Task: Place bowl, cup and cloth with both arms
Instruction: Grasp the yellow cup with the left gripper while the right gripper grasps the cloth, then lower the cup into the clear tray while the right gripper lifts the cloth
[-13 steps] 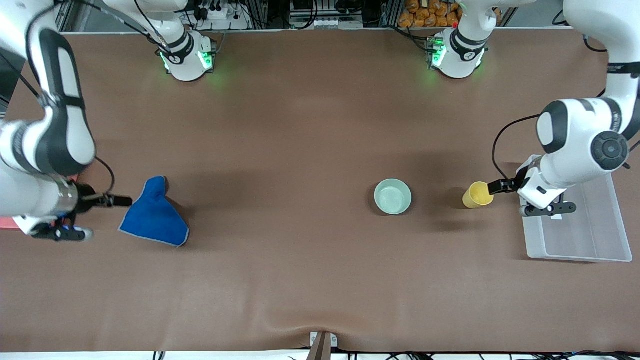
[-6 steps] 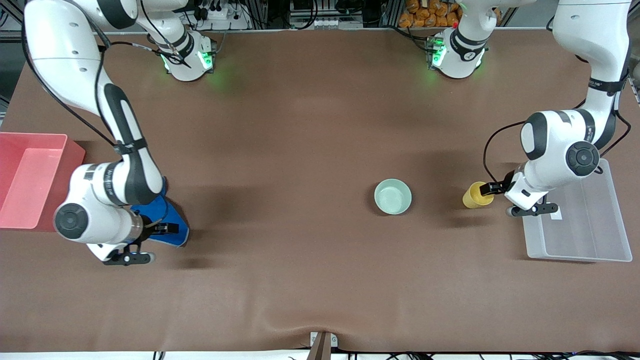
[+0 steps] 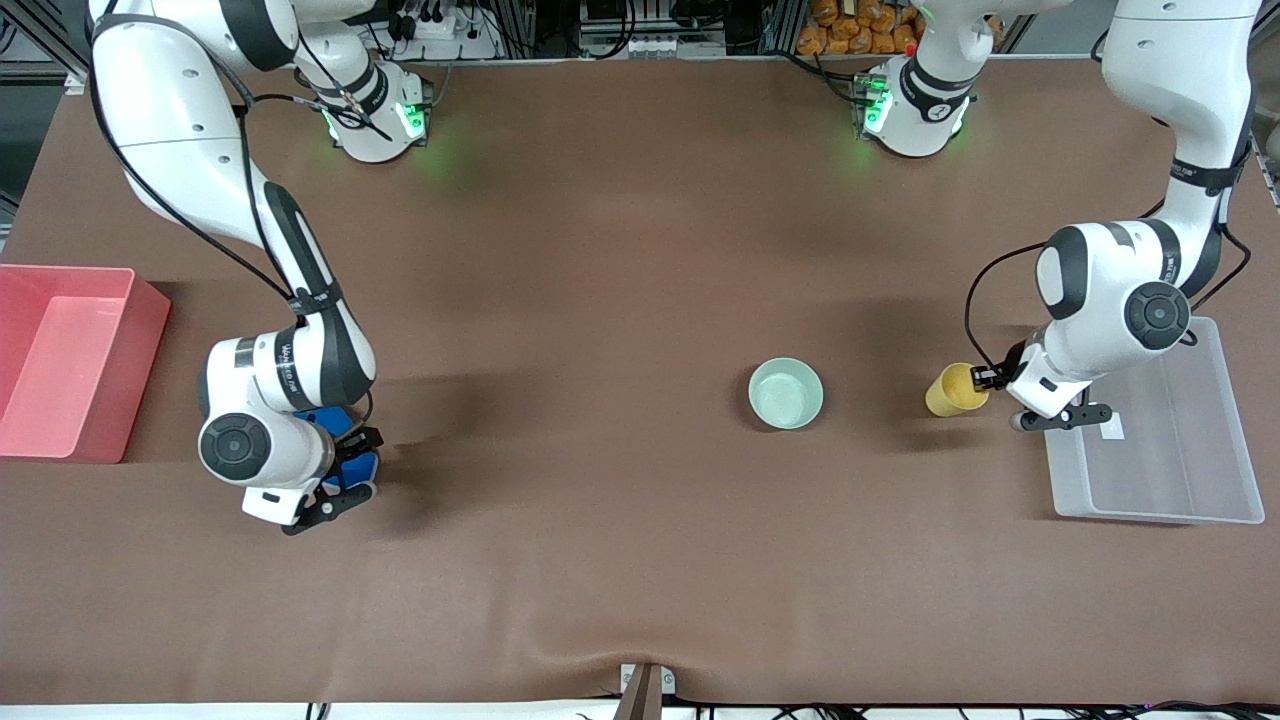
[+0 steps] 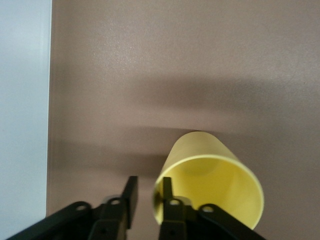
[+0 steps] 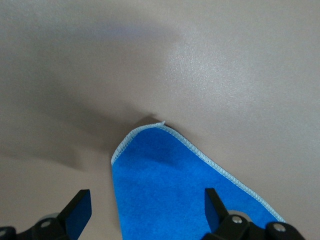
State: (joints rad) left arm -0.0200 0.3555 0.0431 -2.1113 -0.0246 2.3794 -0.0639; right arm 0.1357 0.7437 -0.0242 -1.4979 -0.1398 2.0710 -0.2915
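Since a second ago I have swung the right arm in from the left edge of the front view, and its right gripper now hangs over the soft royal-blue fabric cloth with the grey stitched edge, hiding most of it in the lower left of the frame; the left arm has edged in only slightly. In the right wrist view the fingers are spread wide with a corner of the cloth lying flat on the brown table between them, nothing pinched yet. The left gripper sits at the rim of the small yellow plastic cup, right of centre in the front view; in the left wrist view one finger is inside the cup against its wall and the other just outside, a small gap showing, so I judge it not yet clenched. The cup looks light and smooth and tilts slightly; I would close gently on the rim wall so it neither slips nor tips. The cloth is limp and will drape, so I would press down and pinch near the stitched corner. The small round mint-green bowl waits untouched near the middle of the frame, stiff and probably best taken by its rim. A red plastic bin stands at the left edge and a clear plastic tray at the right, beside the cup.
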